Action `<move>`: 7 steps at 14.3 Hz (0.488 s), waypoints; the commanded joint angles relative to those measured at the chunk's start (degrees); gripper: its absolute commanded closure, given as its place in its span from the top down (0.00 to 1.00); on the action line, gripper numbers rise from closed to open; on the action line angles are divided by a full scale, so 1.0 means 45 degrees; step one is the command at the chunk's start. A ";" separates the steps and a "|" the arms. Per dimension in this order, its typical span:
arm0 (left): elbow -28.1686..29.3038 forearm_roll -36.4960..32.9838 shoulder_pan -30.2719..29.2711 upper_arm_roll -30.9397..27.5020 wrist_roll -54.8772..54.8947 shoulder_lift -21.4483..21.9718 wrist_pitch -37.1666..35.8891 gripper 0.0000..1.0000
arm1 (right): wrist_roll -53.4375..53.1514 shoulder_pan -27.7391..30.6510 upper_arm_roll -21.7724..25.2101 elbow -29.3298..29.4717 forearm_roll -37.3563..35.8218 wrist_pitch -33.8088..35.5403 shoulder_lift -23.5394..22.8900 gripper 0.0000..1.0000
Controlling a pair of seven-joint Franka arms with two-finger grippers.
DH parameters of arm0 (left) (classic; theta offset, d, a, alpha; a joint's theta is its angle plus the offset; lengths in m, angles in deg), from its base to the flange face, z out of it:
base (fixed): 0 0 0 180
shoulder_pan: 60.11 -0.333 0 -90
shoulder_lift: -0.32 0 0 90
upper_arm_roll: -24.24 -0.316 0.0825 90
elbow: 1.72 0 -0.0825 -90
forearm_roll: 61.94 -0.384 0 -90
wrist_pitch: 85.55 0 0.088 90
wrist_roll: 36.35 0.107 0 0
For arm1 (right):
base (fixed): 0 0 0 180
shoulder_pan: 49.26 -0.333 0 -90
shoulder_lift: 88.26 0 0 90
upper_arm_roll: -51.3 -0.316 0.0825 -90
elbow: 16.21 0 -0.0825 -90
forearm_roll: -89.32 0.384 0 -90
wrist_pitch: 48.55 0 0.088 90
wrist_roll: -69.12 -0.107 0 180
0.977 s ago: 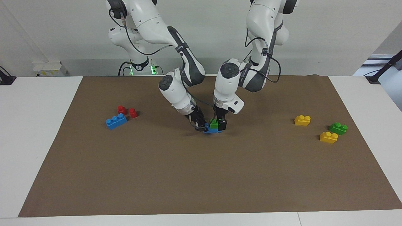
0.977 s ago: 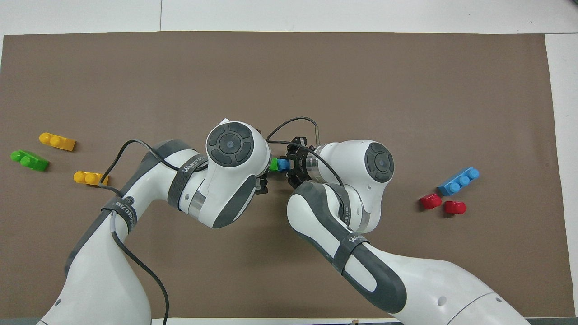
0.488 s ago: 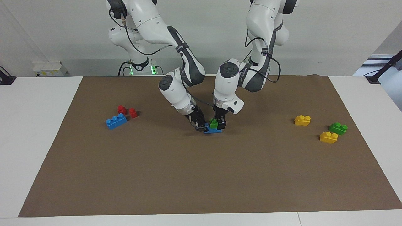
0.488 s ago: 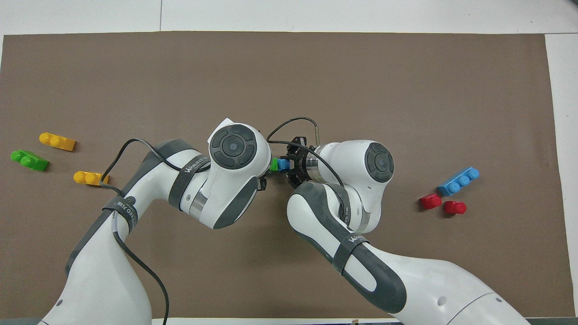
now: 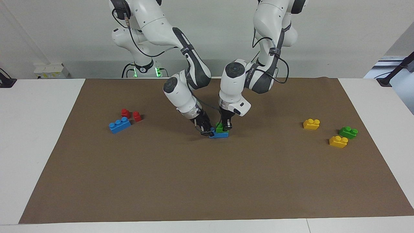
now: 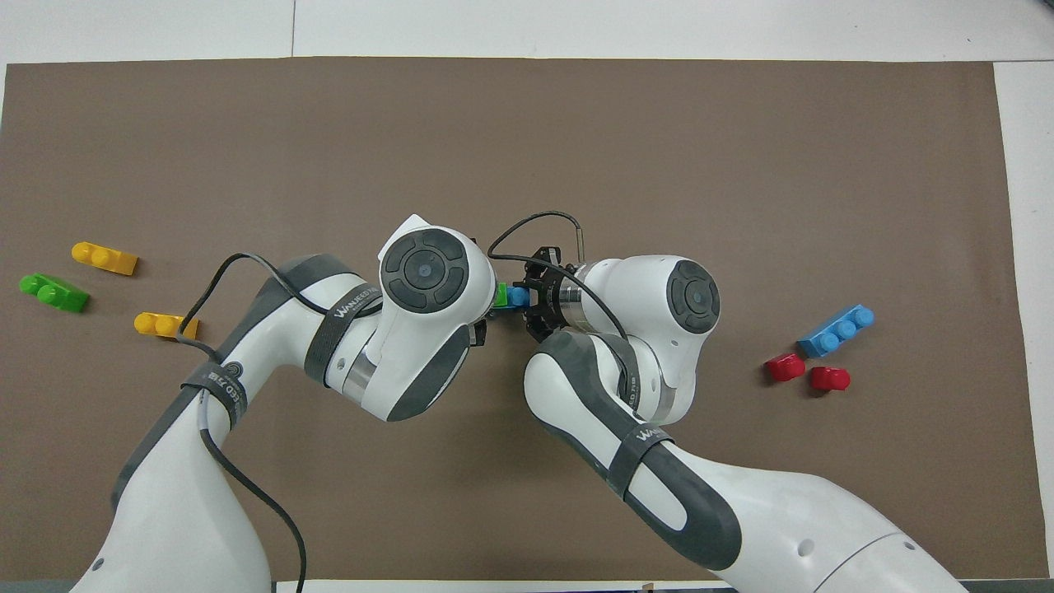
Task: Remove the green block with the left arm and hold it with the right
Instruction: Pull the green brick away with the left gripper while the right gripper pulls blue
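- The left gripper's fingers (image 5: 225, 124) are clamped on the green block (image 5: 221, 128), which sits studded onto one end of a blue brick (image 5: 219, 134) on the brown tabletop (image 5: 207, 181) mid-mat.
- Just beside them, the right gripper (image 5: 206, 130) has its fingers closed on the blue brick's other end, pinning it down.
- Over the last second the left wrist has barely moved; the green block looks no higher, and I judge it not fully free.
- Farther out toward the left arm's end lie two yellow bricks (image 5: 311, 124) and a spare green brick (image 5: 348, 132); toward the right arm's end, another blue brick (image 5: 119, 125) and two red pieces (image 5: 131, 115).
- A forearm strap reads "WANJEED" (image 6: 356, 300), partly legible.
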 commanded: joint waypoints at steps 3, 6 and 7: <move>0.0074 0.0132 -0.0601 -0.0129 0.1143 0.2313 -0.2201 0.00 | 0.0345 -0.0041 -0.0003 -0.0041 0.0358 -0.0030 -0.0048 0.00; -0.0082 0.0698 -0.1536 -0.0168 0.3539 0.3212 -0.3646 0.00 | 0.1531 0.1106 0.0133 0.0601 0.0105 0.1836 0.0127 0.00; -0.0082 0.0932 -0.2101 -0.0168 0.4592 0.3660 -0.3998 0.00 | 0.2233 0.1750 0.0153 0.0836 -0.0070 0.2832 0.0399 0.00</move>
